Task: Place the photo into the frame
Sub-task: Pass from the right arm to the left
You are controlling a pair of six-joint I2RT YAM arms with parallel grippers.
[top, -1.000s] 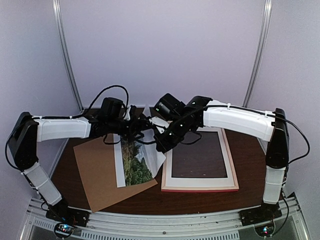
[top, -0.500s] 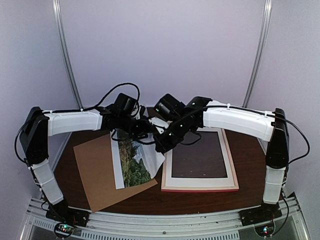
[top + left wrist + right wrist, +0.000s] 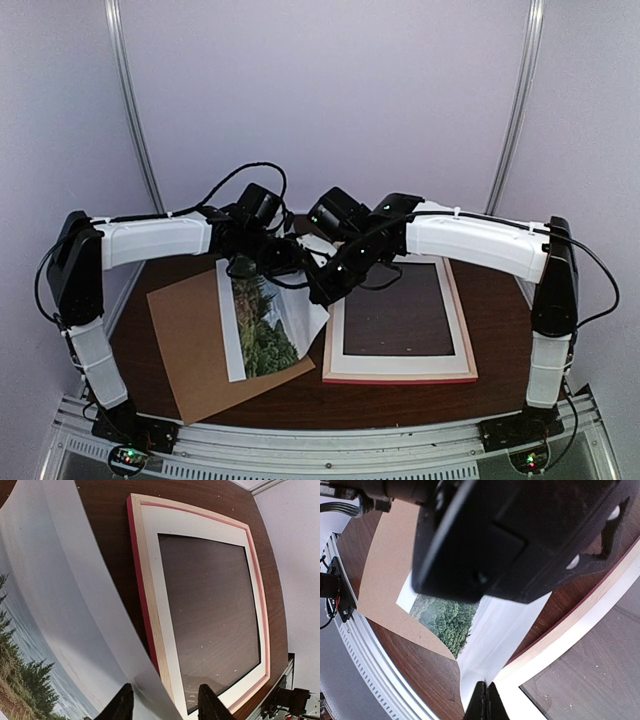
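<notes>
The photo (image 3: 262, 322), a landscape print with a white border, lies partly on a brown backing board (image 3: 190, 340). Its right side is lifted and curled. My right gripper (image 3: 318, 290) is shut on that raised edge; in the right wrist view the white paper (image 3: 490, 630) runs into the pinched fingertips (image 3: 485, 700). My left gripper (image 3: 285, 258) is at the photo's far right part. Its fingers (image 3: 122, 704) stand apart, open, with the curled photo edge (image 3: 145, 680) passing between them. The pink frame (image 3: 400, 377) lies flat to the right, showing its pale wood side (image 3: 150, 605).
A white mat (image 3: 200, 525) with a cut-out window sits in the frame, dark table showing through. The two wrists crowd each other above the photo's right edge. A metal rail (image 3: 320, 445) runs along the near table edge.
My left arm has swung right and forward onto the photo's raised edge, and its jaws have narrowed around the paper. The right arm and the frame have not moved.
</notes>
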